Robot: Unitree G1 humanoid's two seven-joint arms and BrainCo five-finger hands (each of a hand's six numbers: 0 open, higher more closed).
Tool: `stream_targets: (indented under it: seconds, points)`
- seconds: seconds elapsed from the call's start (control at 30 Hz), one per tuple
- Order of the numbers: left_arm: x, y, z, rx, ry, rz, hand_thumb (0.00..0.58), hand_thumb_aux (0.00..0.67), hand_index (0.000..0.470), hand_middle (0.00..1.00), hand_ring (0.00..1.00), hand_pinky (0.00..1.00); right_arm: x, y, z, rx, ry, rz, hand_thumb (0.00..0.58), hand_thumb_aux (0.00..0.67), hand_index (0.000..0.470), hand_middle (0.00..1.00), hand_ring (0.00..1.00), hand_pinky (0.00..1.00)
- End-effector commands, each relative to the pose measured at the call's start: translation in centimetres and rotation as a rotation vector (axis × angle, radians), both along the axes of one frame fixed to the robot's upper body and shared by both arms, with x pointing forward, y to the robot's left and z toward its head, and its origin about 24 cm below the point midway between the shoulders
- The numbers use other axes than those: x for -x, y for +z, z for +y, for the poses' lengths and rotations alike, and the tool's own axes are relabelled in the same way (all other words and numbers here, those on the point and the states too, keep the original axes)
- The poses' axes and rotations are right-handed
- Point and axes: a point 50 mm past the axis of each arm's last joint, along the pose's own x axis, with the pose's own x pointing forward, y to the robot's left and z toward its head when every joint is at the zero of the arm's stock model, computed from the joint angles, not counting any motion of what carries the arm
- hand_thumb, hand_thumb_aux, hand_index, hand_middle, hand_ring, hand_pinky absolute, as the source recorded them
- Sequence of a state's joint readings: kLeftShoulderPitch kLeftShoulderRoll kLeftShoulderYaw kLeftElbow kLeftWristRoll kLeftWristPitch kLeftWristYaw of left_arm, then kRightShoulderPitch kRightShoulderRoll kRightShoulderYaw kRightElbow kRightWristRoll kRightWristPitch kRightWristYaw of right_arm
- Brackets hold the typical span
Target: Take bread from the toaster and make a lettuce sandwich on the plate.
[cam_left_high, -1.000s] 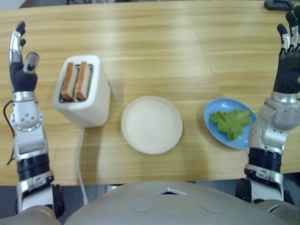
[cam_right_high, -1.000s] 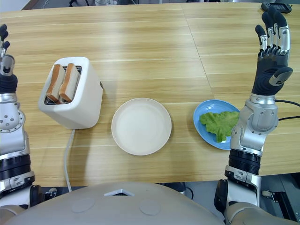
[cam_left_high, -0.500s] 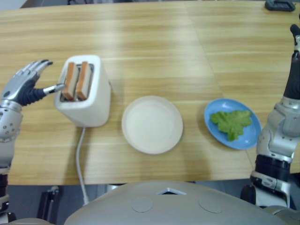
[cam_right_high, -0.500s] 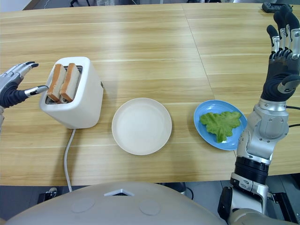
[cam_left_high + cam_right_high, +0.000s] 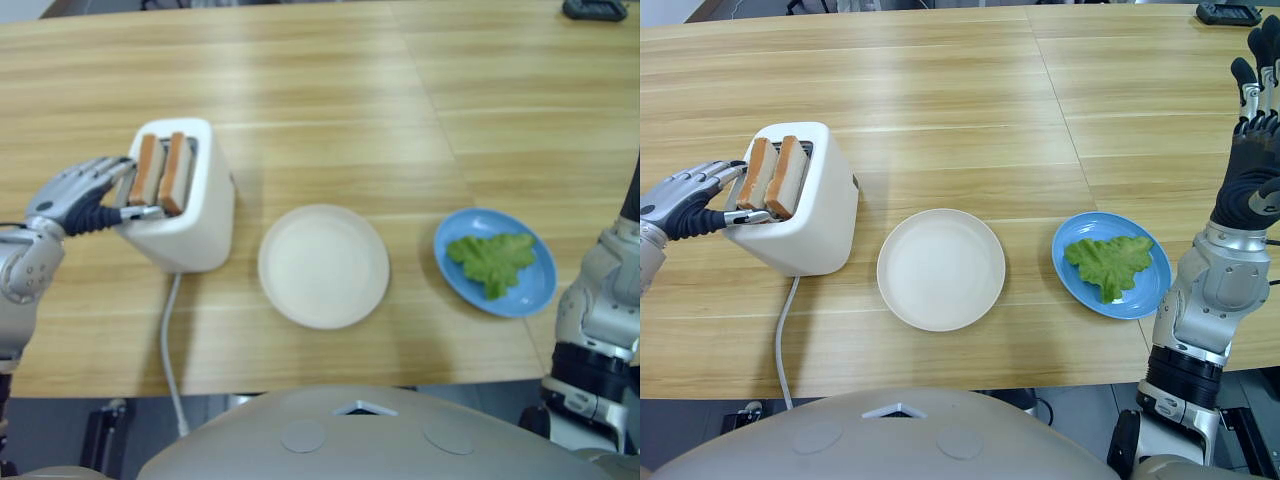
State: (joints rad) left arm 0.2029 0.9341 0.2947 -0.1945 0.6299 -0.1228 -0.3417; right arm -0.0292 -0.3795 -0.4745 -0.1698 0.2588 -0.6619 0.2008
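I see left hand just left of toaster | fingers parted around end of left bread slice, maybe touching | right hand far right of toaster, spread, empty

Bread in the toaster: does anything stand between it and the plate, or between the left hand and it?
Nothing visible. The left hand is at the bread, and only bare table lies between the toaster and the empty plate.
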Motion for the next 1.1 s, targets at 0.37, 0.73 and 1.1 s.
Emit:
stream_targets:
  seconds: [0.37, 0.73, 1.1]
  points:
    - [-2.4, -0.1, -1.6, 0.125, -0.008, -0.029, 0.580, 0.670, 0.460, 0.00, 0.00, 0.00, 0.8, -0.7, -0.2, -0.009, -0.020, -0.011, 0.000, 0.000, 0.000, 0.00, 0.00, 0.00]
    - [-3.6, -0.8, -0.9, 0.465, 0.112, -0.139, 0.580, 0.670, 0.460, 0.00, 0.00, 0.00, 0.8, -1.0, -0.5, -0.015, -0.023, -0.010, 0.000, 0.000, 0.000, 0.00, 0.00, 0.00]
    - [-4.0, -1.4, -1.0, 0.603, 0.110, -0.224, 0.580, 0.670, 0.460, 1.00, 1.00, 1.00, 0.7, -1.3, -0.5, -0.012, -0.020, -0.007, 0.000, 0.000, 0.000, 0.00, 0.00, 0.00]
